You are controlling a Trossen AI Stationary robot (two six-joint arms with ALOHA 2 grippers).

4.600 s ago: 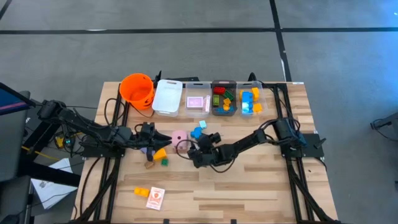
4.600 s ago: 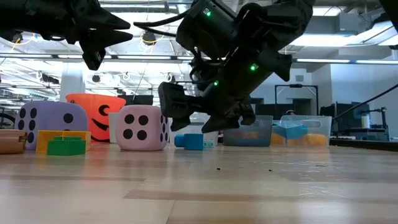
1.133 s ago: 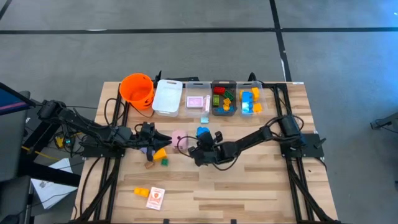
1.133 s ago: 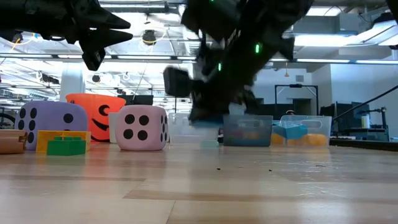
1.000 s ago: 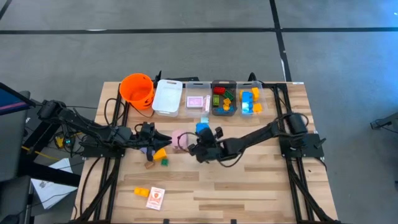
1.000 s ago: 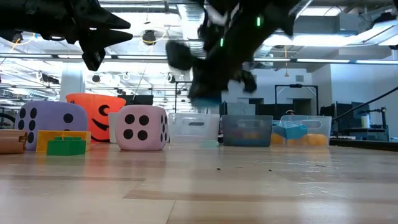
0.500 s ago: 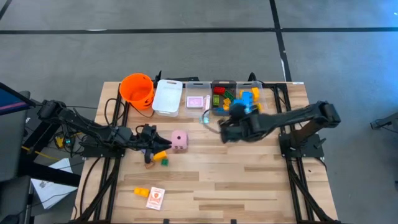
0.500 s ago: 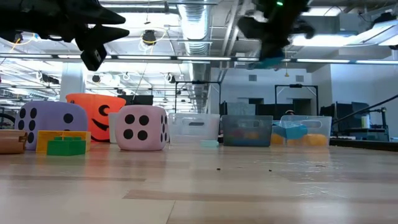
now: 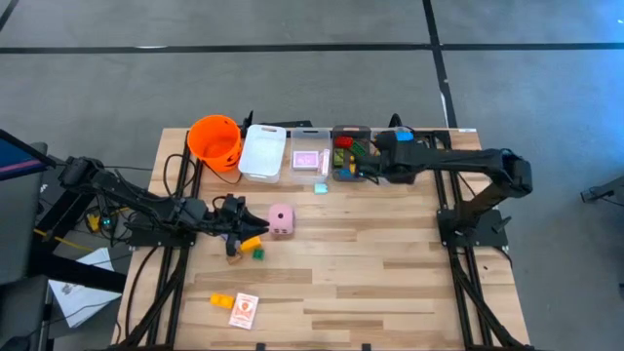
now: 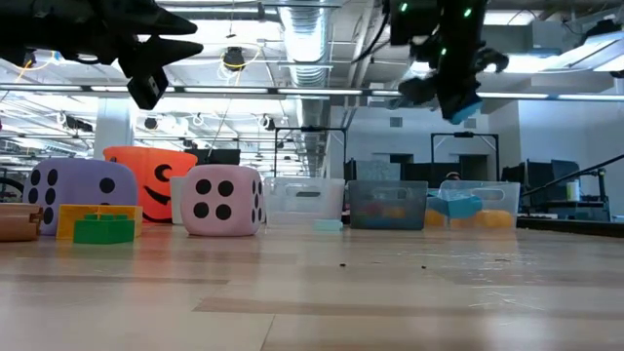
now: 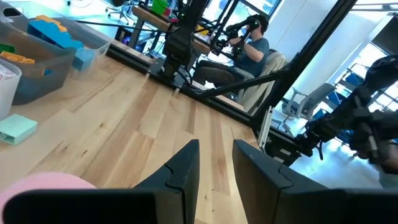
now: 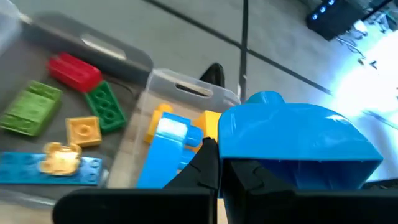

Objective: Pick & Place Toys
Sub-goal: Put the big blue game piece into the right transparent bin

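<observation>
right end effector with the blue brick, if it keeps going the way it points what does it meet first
Likely the clear bin of blue and yellow bricks straight ahead of the right end effector and its blue brick; depth is unclear.

the high camera looks straight down on my whole table [image 9: 390, 253]. the low one sits at table-top level, facing the room; both share the pink die [image 9: 281, 220] [image 10: 224, 200]. my wrist cameras look close past my fingers.

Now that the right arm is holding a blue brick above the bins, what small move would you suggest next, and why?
Probably lower and release: the right pincer grips the blue plastic brick above the clear bin of blue and yellow bricks, where it seems to belong.
</observation>
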